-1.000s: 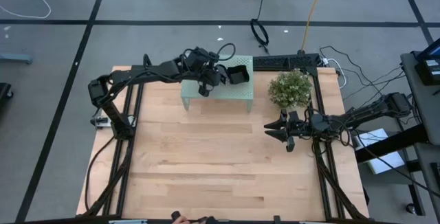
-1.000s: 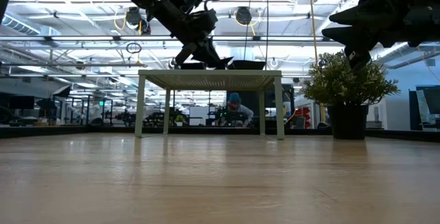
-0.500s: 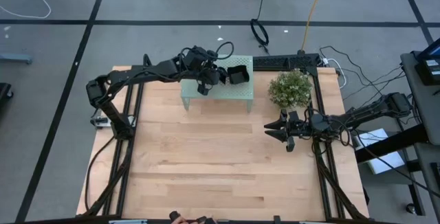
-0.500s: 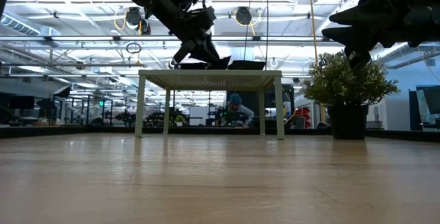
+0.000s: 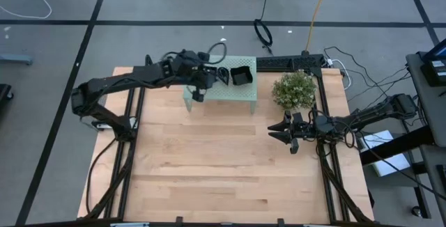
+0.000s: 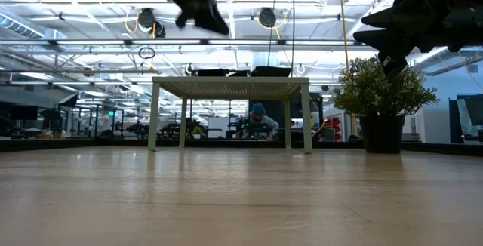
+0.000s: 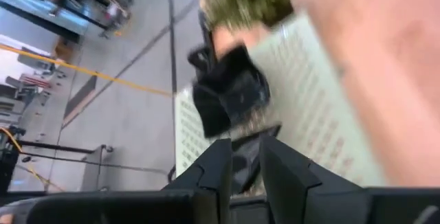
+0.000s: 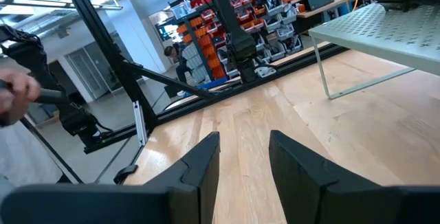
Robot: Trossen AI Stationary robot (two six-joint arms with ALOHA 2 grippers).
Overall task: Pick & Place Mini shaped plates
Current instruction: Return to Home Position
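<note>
One wooden table [image 5: 209,178], carrying everything else. Two dark arms over it. Left arm [image 5: 132,79] stretched from the left edge toward the far edge. Right arm [image 5: 376,112] folded in from the right edge, kept aside, by the look of it, to leave the stand free.

One mint-green stand [image 5: 233,93] on thin legs at the middle of the far edge, serving as the shelf for the load. One bushy plant [image 5: 294,90] in a dark pot just beside the stand's right end, not touching it and no part of the job.

Two grippers. Left gripper [image 7: 246,148] above the stand's near left corner, high over the top in the low view and touching nothing; jaws a little apart, nothing between them. Reads as standing clear of the load, with nothing left to carry. Right gripper [image 8: 244,138] above the table near the right edge, on the near side of the plant, pointing toward the middle; jaws apart and empty.

Plates [image 5: 241,76]: small, glossy, black, gathered on the stand toward its far right corner, set side by side. None on the table, none in either gripper. More than one, by the left wrist view; exact number not to be told.
</note>
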